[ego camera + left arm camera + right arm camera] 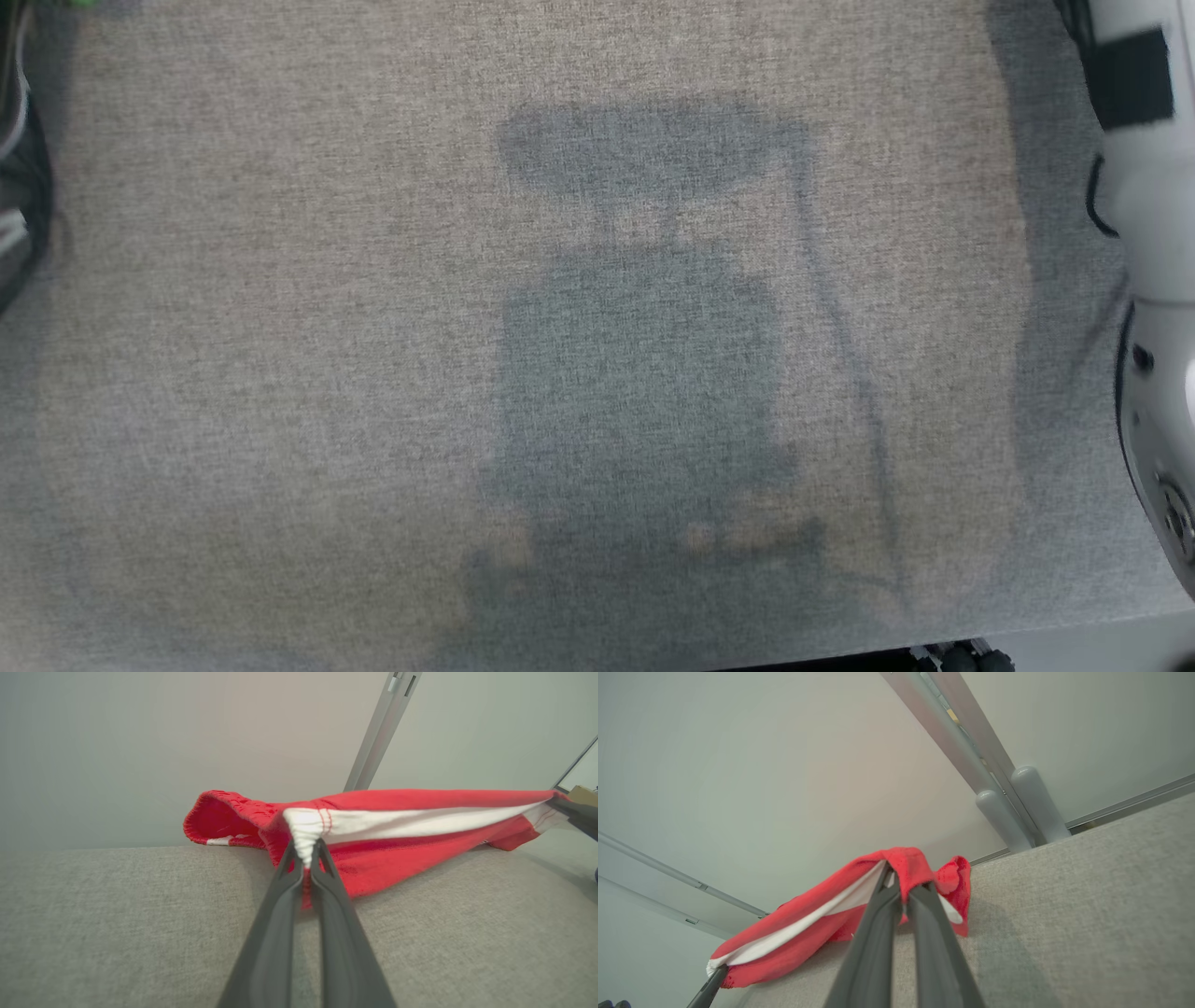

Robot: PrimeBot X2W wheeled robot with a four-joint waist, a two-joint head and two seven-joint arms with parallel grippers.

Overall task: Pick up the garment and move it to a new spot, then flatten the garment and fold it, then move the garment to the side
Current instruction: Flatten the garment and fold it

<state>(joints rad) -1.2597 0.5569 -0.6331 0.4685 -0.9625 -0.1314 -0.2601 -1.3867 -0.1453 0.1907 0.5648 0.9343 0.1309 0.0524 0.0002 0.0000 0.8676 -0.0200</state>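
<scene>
Both arms reach low across the grey surface (117, 933). The left gripper (306, 861) is pinched tight on the white band of the red garment (420, 800) and the right gripper (906, 889) on its other end. The cloth is stretched between them and sags toward the surface.

The garment (420, 807) is being held over the table (117, 928), spanned between the grippers: one end is being pinched by the left gripper (306, 856), the far end by the right gripper (906, 889). A post (373, 742) is being shown behind the garment, before the wall (140, 742). In the head view, a forearm (1148, 187) is being shown at the table's right side.
</scene>
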